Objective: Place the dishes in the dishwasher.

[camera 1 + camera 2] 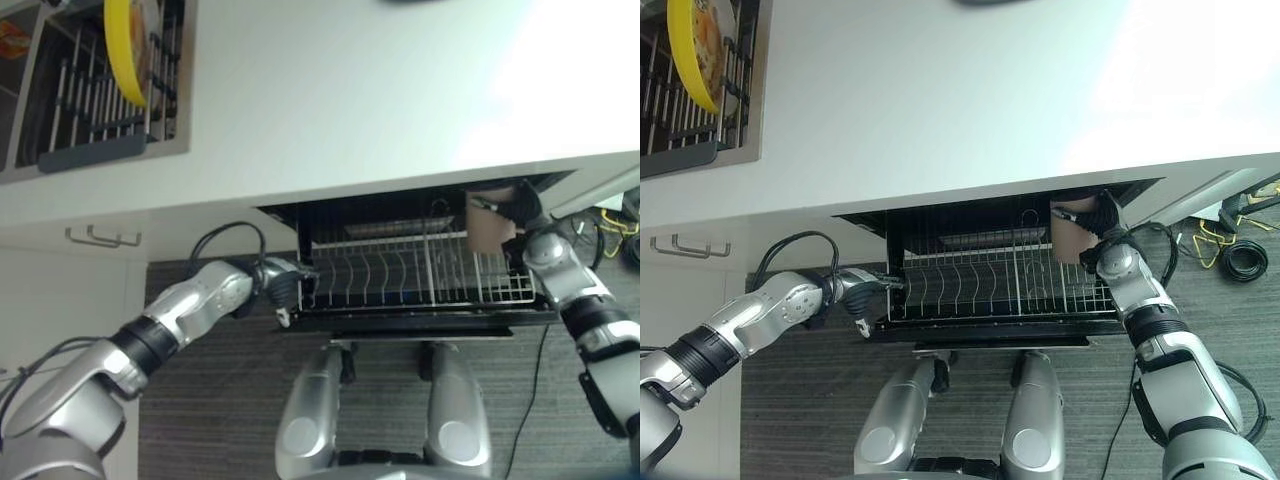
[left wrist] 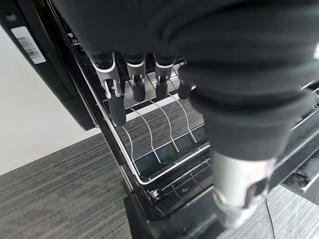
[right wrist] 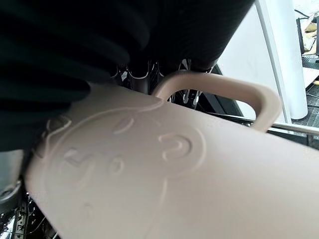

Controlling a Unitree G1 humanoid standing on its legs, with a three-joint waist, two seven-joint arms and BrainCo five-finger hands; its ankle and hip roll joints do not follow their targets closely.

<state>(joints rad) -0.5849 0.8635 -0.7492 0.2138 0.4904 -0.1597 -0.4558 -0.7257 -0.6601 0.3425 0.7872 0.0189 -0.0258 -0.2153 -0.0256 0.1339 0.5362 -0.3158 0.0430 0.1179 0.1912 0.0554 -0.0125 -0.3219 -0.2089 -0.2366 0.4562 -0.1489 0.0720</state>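
The dishwasher's wire rack (image 1: 420, 298) is pulled out from under the white counter. My right hand (image 1: 525, 206) is shut on a beige mug (image 1: 490, 228) with a loop handle (image 3: 219, 87), holding it just above the rack's right rear corner. The mug's embossed side (image 3: 174, 189) lies close against that hand. My left hand (image 1: 283, 285) is at the rack's left edge, its fingers (image 2: 115, 94) fairly straight and resting at the side wires (image 2: 169, 172), the thumb apart from them. The tines in the rack hold no dishes that I can see.
A white countertop (image 1: 350, 100) overhangs the dishwasher. At the far left a drying rack (image 1: 90, 110) in a recess holds a yellow plate (image 1: 125, 45) on edge. A cabinet handle (image 1: 100, 238) is lower left. Cables (image 1: 1240, 255) lie on the floor at right.
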